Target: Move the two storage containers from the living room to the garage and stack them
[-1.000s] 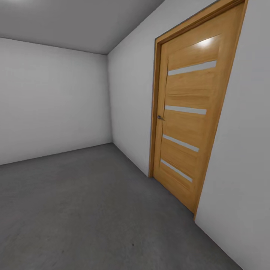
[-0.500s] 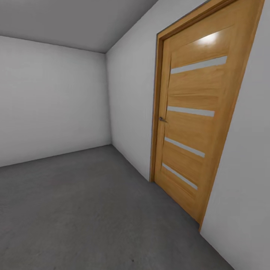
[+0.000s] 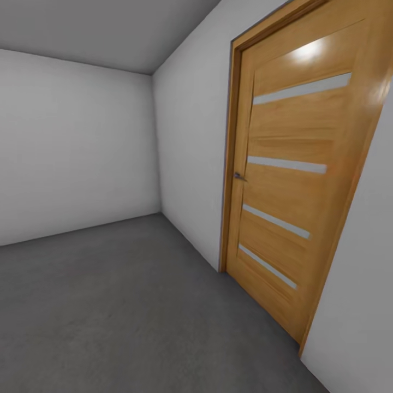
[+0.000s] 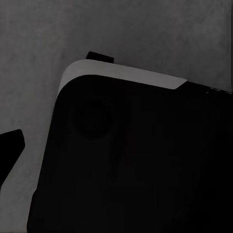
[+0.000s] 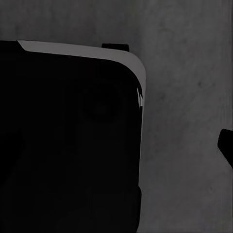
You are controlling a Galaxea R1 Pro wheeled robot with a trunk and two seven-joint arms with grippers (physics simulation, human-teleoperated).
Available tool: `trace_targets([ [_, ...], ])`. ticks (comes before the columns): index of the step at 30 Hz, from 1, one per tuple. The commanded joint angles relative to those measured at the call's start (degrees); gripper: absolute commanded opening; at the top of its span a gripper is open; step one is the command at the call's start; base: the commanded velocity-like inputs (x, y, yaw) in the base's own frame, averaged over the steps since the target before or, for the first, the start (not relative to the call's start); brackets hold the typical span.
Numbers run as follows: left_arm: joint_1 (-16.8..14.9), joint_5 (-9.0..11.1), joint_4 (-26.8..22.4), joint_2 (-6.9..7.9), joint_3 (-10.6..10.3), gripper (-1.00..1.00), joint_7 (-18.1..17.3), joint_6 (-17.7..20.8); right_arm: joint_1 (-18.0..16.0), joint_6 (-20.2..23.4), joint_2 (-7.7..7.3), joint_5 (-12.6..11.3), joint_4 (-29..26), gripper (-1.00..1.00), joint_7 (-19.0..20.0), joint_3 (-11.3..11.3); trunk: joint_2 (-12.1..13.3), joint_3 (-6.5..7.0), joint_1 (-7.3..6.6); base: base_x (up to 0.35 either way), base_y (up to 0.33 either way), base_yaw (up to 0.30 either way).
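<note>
The two storage containers are out of view, and so is the living room. The head view looks into a bare room with white-grey walls and a dark grey concrete floor, which matches the garage. In the left wrist view a dark fingertip pokes in at the picture's edge over that floor. The right wrist view has another dark fingertip at its edge. Nothing is seen held in either one. Whether the grippers are open or shut cannot be told.
A shut wooden door with several pale horizontal strips and a small handle stands in the right wall. The far wall meets the right wall at a corner. The robot's dark base takes up much of both wrist views.
The whole head view has shifted: the door now looks larger and sits further right, so the camera has moved closer along the wall. Nothing in the room itself moved.
</note>
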Motion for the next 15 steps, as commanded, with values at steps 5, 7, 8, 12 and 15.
trace_targets([
  [5,0.00,0.59,-0.03,-0.02,-0.01,1.00,0.02,-0.11,-0.01,-0.19,-0.02,0.16,-0.01,1.00,0.16,-0.08,-0.02,-0.05,0.03,0.322,0.000,0.000],
  [7,0.00,0.59,-0.03,-0.02,-0.01,1.00,0.02,-0.11,-0.01,-0.19,-0.02,0.12,-0.01,1.00,0.16,-0.15,-0.02,-0.05,0.03,0.322,0.000,0.000],
  [8,0.00,0.59,-0.03,-0.02,-0.01,1.00,0.02,-0.11,-0.01,-0.21,-0.02,0.04,-0.01,1.00,0.17,-0.21,-0.02,-0.05,0.03,0.322,0.000,-0.006],
  [12,0.00,0.59,-0.03,-0.02,-0.01,1.00,0.02,-0.11,-0.01,-0.32,0.03,-0.13,-0.01,1.00,0.23,-0.32,-0.02,-0.05,0.03,0.322,0.000,-0.081],
  [15,0.00,0.59,-0.03,-0.02,-0.01,1.00,0.02,-0.11,-0.01,-0.41,0.05,-0.10,-0.01,1.00,0.30,-0.32,-0.02,-0.05,0.03,0.322,0.000,-0.173],
])
